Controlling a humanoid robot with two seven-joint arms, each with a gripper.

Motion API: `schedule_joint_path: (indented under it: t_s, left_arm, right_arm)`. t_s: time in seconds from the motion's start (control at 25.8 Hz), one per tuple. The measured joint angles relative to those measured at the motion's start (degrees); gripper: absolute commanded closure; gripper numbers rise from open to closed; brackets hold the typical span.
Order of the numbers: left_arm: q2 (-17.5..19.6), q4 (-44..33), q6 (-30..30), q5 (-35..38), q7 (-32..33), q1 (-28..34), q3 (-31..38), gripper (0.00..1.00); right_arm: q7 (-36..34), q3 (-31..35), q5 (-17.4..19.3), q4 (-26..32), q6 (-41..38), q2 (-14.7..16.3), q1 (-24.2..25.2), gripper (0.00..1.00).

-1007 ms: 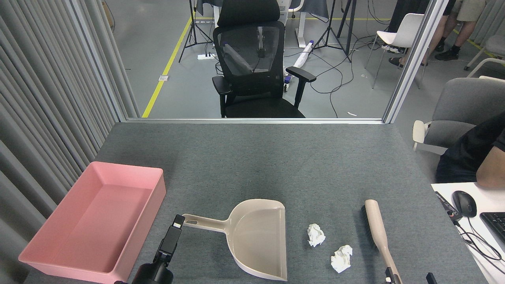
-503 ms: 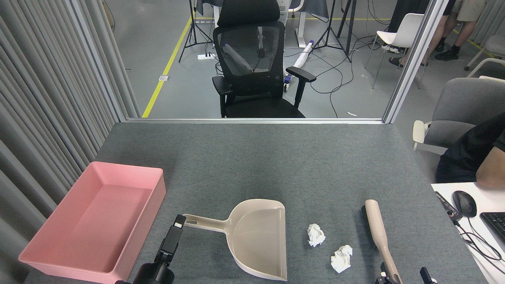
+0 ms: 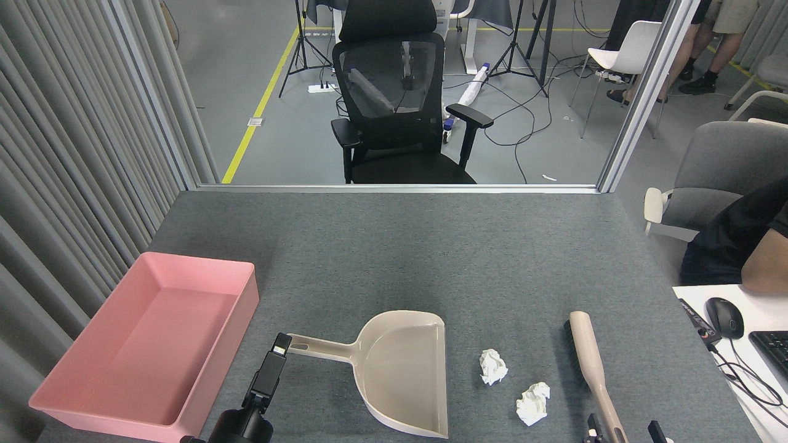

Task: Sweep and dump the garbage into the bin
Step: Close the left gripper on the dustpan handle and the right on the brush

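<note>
Both claws at their tool handles; sweep not yet begun.

Left claw (image 3: 280, 351) at the tip of the dustpan (image 3: 400, 369) handle, seen end-on; grip state cannot be told. Right claw (image 3: 622, 427) spread wide astride the brush (image 3: 591, 363) handle, partly cut off at frame edge, likely not yet closed. Garbage (image 3: 493, 367) (image 3: 533, 403) lies between pan and brush on the bench (image 3: 431, 258); bin (image 3: 154, 344) far left, empty. Best to clamp the brush firmly, then push balls leftward into the pan mouth. Since half a second ago, right claw has sunk slightly lower; all else unchanged.
</note>
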State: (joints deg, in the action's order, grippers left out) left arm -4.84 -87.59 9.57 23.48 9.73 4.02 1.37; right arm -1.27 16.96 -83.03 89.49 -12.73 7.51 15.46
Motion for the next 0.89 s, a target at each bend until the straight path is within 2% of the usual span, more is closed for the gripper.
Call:
schedule_joint_path:
  t_s: [0.89]
  left_arm:
    - [-0.1,0.9,0.5,0.0,0.0,-0.1,0.0,0.01]
  right_arm:
    - [-0.4,-0.2,-0.3,-1.9,0.7,-0.6,-0.5,0.04]
